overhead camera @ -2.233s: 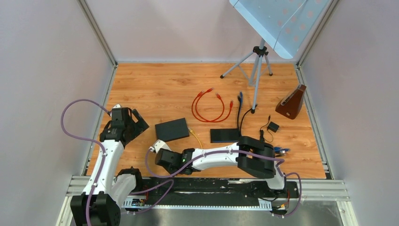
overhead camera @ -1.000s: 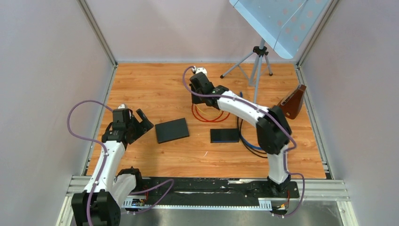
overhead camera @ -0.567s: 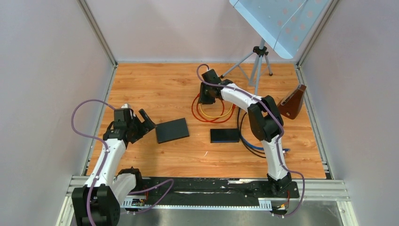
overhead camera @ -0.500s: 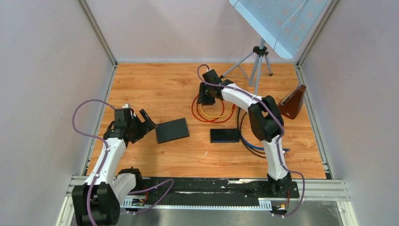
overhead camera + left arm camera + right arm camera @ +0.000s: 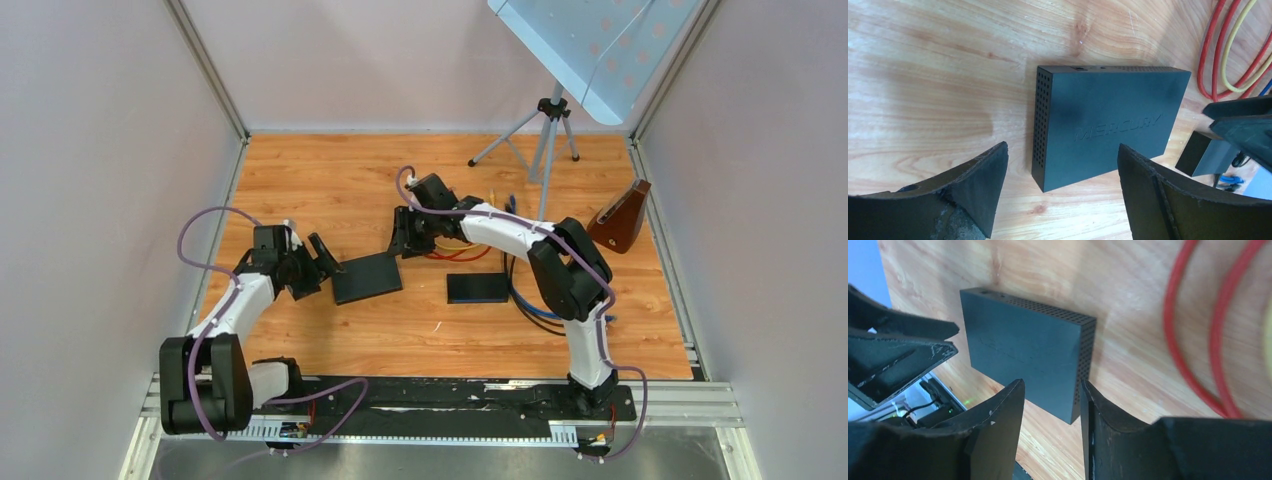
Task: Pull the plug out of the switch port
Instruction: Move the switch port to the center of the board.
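Two pincers flank the switch [image 5: 366, 277], a flat black box lying left of centre on the wooden bench [image 5: 330, 190]. Its long axis runs roughly left to right with a slight tilt. The left pincer [image 5: 1062, 146] sits just off the short vented end, jaws wide apart and clear of it. The right pincer [image 5: 1050, 390] hovers over the opposite far corner, jaws a narrow gap apart with nothing between them. No plug shows in any face of the switch that can be seen. A yellow cable [image 5: 1233, 60] lies among the red loops [image 5: 1205, 55] just beyond, its end hidden by the right arm. The right arm looks nearer the cable side, and the left looks placed to brace. Bare wood lies open on the near side, and a second black box [image 5: 478, 287] sits well apart to the right.
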{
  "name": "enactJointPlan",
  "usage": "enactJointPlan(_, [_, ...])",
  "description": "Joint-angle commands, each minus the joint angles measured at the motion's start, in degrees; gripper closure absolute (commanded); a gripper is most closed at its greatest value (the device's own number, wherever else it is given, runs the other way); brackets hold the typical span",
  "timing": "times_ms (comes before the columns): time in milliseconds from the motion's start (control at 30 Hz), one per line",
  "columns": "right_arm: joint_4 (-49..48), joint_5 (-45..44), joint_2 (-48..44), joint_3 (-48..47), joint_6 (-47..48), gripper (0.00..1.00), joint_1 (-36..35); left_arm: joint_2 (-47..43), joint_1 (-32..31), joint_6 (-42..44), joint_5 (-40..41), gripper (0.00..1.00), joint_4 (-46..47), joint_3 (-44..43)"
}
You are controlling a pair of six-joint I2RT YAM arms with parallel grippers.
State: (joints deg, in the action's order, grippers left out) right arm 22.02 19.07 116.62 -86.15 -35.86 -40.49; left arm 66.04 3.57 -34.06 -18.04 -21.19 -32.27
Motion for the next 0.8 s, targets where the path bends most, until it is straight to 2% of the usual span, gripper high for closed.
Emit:
enactJointPlan(0, [-3.54,4.58,3.17,-1.43,-1.37,0.55,-0.36,3.41,0.47,2.95,-4.40,0.14,4.55,-0.64])
enactJointPlan(267, [-3.86,10.24,5.77,-1.39,1.14,0.55,-0.46,11.50,-2.53,3.89,-6.31,0.22,8.88,-1.72])
enactJointPlan(467, [-6.80,11.93,2.75,4.20,2.89,0.69,-0.47,15.76,-10.71,4.33,-4.08,0.31,9.63,-4.66])
enactJointPlan(567, [-7.50,9.72,-0.72,9.21,2.44,0.73,-0.70,16.58,-13.45,3.55,-3.78,0.34,10.02,-4.90])
enactJointPlan(767, [-7.52,1.18,-9.83,19.49,0.22,0.73,-0.91,15.04,-18.67,-0.38,-4.19,0.36,12.00,-2.56])
